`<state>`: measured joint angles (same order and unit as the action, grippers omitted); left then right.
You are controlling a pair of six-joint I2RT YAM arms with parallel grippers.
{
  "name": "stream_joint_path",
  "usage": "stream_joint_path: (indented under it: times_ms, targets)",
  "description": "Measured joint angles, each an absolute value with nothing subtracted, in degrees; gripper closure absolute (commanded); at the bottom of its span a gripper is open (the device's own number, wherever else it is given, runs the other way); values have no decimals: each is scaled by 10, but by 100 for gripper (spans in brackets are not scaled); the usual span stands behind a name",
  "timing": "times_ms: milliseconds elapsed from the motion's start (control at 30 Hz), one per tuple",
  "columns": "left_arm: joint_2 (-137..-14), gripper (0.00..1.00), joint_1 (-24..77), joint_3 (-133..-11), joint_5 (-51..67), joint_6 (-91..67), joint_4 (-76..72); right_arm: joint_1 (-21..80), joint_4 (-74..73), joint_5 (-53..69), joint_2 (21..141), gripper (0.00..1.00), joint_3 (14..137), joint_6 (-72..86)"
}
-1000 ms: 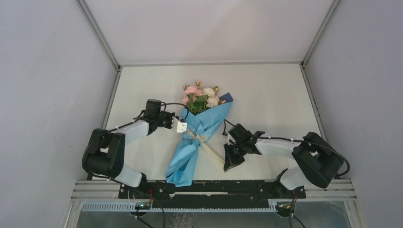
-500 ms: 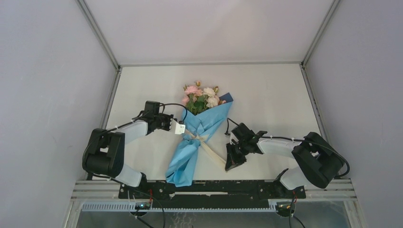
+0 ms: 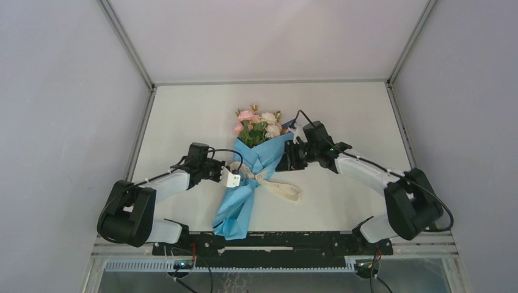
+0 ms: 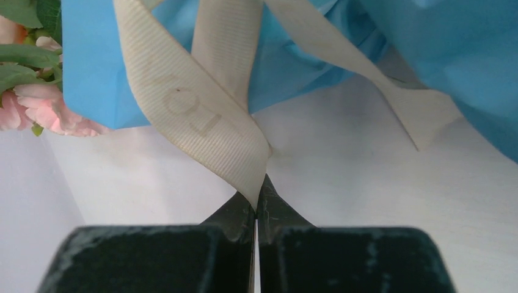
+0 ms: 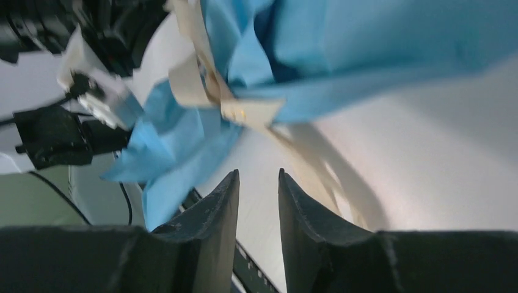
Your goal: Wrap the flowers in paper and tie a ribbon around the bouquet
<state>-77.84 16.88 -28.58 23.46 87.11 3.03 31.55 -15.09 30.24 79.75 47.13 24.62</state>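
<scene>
At centre frame, the bouquet lay on the table with the ribbon crossed at its waist. My left gripper stayed clamped on one loop. The right gripper, down at lower centre a second before, had let the other loop drop slack and swung up beside the paper's upper right edge, jaws parted and empty. I judged the knot still unfinished.
</scene>
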Motion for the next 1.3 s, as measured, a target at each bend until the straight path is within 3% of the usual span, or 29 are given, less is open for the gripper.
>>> stream_joint_path:
  times_ms: [300, 700, 767, 900, 933, 1300]
  targets:
    - [-778, 100, 169, -286, 231, 865, 17, 330, -34, 328, 953, 58, 511, 278]
    - [-778, 100, 169, -286, 231, 864, 14, 336, 14, 367, 1005, 60, 531, 299]
    - [-778, 100, 169, -286, 231, 864, 14, 336, 15, 374, 1006, 65, 531, 300]
    - [-778, 100, 169, -286, 231, 864, 7, 338, 21, 395, 1006, 96, 531, 303]
    - [-778, 100, 169, -286, 231, 864, 5, 339, 23, 400, 1006, 100, 531, 305]
    - [-778, 100, 169, -286, 227, 865, 1, 322, -34, 409, 959, 100, 533, 286]
